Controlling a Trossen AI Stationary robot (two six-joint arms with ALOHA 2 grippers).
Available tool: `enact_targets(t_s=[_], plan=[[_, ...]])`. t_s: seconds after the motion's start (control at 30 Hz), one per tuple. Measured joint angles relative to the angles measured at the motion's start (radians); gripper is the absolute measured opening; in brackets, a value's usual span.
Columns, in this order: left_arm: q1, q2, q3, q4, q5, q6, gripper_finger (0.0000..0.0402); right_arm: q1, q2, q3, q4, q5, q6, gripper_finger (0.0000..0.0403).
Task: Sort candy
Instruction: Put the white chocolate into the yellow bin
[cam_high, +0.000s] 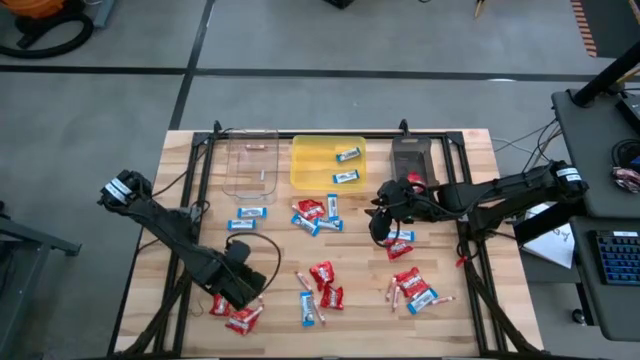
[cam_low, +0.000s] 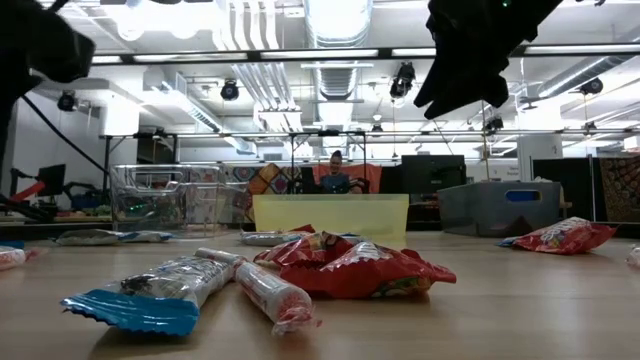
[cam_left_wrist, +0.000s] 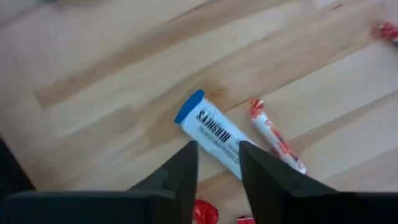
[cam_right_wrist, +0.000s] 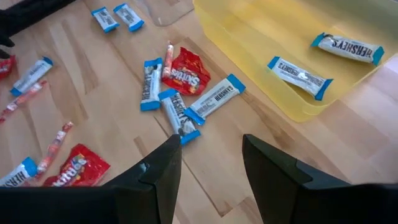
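Mid-sort: the left claw (cam_left_wrist: 216, 163), jaws narrowly apart and empty, hovers over a blue-and-white wrapped bar (cam_left_wrist: 211, 132); next, descend and grip. The right claw (cam_right_wrist: 208, 155) waits partly open.

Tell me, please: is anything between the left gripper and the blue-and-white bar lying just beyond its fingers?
Nothing visible is. The left gripper is open over the bare wooden table, and the blue-and-white bar lies right at its fingertips. A pinkish stick lies beside the bar, not in the path.

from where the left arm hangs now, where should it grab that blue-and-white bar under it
Across the narrow middle of the blue-and-white bar, coming straight down. It lies flat on the table, so only its long edges offer purchase. The left gripper is open above it; keep clear of the pinkish stick alongside.
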Motion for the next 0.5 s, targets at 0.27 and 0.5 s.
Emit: enact_targets(t_s=[0.27,0.5], plan=[[-0.017,0.114,-0.002,0.029,0.009,-0.086,0.0204,0.000,0.000,-0.012,0.004,0.000,-0.001,0.0162],[-0.017,0.166,-0.002,0.050,0.007,-0.086,0.0231,0.000,0.000,-0.012,0.004,0.000,-0.001,0.0162]])
